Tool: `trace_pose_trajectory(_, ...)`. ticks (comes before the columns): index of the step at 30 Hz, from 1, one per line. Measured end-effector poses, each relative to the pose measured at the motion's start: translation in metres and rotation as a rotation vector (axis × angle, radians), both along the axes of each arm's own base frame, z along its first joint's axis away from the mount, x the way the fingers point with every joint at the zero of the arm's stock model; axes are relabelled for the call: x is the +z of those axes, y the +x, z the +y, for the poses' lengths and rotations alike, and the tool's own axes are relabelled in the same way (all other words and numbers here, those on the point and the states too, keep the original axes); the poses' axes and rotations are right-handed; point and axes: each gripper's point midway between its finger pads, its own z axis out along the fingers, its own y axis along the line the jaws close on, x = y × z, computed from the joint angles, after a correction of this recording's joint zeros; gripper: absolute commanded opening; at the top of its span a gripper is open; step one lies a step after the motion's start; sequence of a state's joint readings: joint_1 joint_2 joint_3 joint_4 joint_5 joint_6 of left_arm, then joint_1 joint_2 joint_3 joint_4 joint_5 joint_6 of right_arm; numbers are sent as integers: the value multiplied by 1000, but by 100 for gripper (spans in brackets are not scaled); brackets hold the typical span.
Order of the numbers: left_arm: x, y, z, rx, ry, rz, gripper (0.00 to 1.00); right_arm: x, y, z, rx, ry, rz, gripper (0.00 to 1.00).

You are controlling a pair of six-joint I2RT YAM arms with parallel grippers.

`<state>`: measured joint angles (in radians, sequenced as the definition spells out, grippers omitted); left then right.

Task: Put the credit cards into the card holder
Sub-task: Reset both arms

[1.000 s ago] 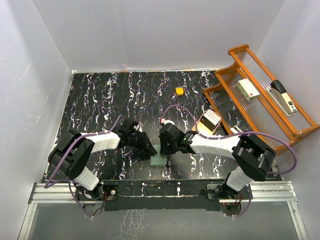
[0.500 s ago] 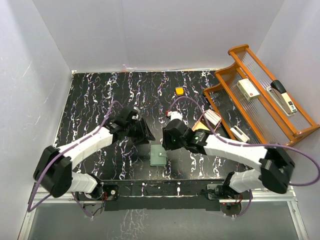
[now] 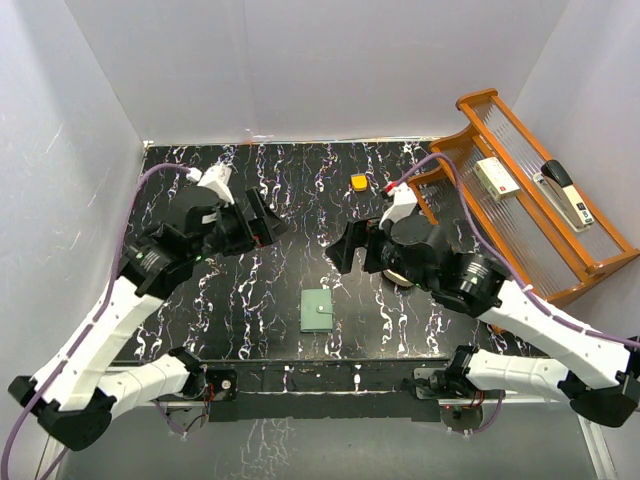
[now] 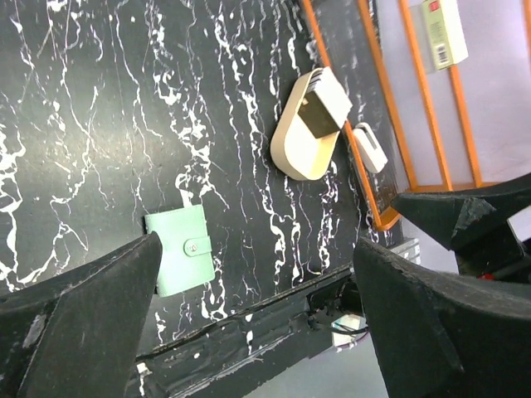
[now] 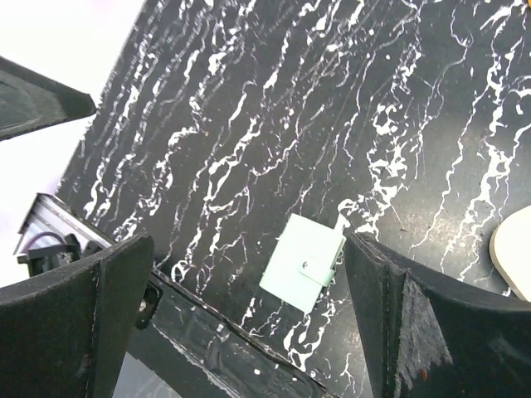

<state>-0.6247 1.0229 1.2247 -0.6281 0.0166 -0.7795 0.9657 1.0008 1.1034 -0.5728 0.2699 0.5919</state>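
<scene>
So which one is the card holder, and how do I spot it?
Look at the black table with white streaks. Near the middle of its front edge lies the card holder. It is the only pale green thing, flat and shut with a little snap tab, unlike the small orange block farther back.

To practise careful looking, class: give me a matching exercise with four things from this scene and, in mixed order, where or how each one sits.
Things:
1 card holder
2 orange block
3 dish
4 stapler

Places or states:
a on the rack
b shut, flat on the table
c holding cards
d alone, toward the table's far edge

Pairs: 1-b, 2-d, 3-c, 4-a
</scene>
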Motion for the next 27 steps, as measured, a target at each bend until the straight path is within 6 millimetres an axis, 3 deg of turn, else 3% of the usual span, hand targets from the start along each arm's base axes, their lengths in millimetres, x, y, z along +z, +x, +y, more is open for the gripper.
trace_pose_trajectory(3,19,-8,10,2,-11,-65,99,16,-4,-6,-2,41,-23,98)
trace_pose_trajectory(7,27,-18,22,11,-24,-119,99,25,-9,-13,-8,77,-37,98)
trace_pose_trajectory(13,-6,-30,42,82,-14,-95,99,5,-15,-27,-50,100,-12,98)
trace_pose_trajectory(19,-36,-40,48,105,-24,-49,99,-20,-17,-33,-81,92,25,98)
trace_pose_trajectory(27,-38,-40,47,112,-47,-44,99,-17,-16,-31,-99,130,41,98)
